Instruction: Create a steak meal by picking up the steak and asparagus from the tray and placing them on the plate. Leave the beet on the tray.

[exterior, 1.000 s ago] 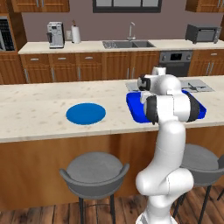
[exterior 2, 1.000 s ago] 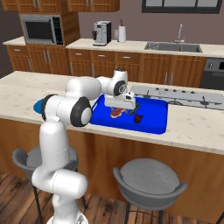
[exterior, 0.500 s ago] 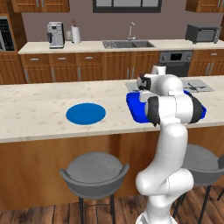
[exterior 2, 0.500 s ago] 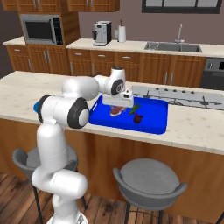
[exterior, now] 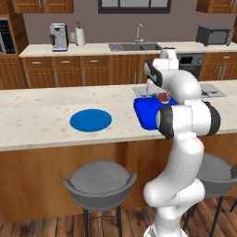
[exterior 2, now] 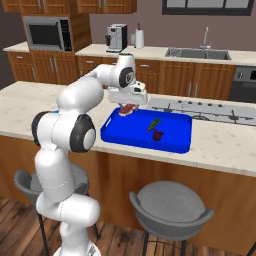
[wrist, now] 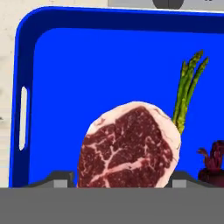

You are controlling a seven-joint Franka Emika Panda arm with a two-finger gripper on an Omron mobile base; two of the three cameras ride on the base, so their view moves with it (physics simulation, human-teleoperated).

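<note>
- The steak sits between the two dark fingertips of the tool, which appears to grip it by its opposite edges; in the right base view the meat hangs just under the hand, above the tray's left end.
- Whether the slab has fully cleared the tray floor I cannot tell for sure, though the right base view suggests it is lifted.
- Judged by its look, the steak is a thin, floppy slab, light but slick with fat, so it may sag or slide if squeezed only at the rim; a hold across its middle, on the firmer marbled part, seems safest.
- The asparagus lies on the tray just right of the steak in the hand view; it looks like a small bunch of slim, fairly stiff spears, best pinched across its width near mid-length.
- The beet rests on the tray beside the bunch's lower end, near enough to be nudged, and should be left alone.
- The plate lies on the worktop well apart from the tray, to its left in the left base view.
</note>
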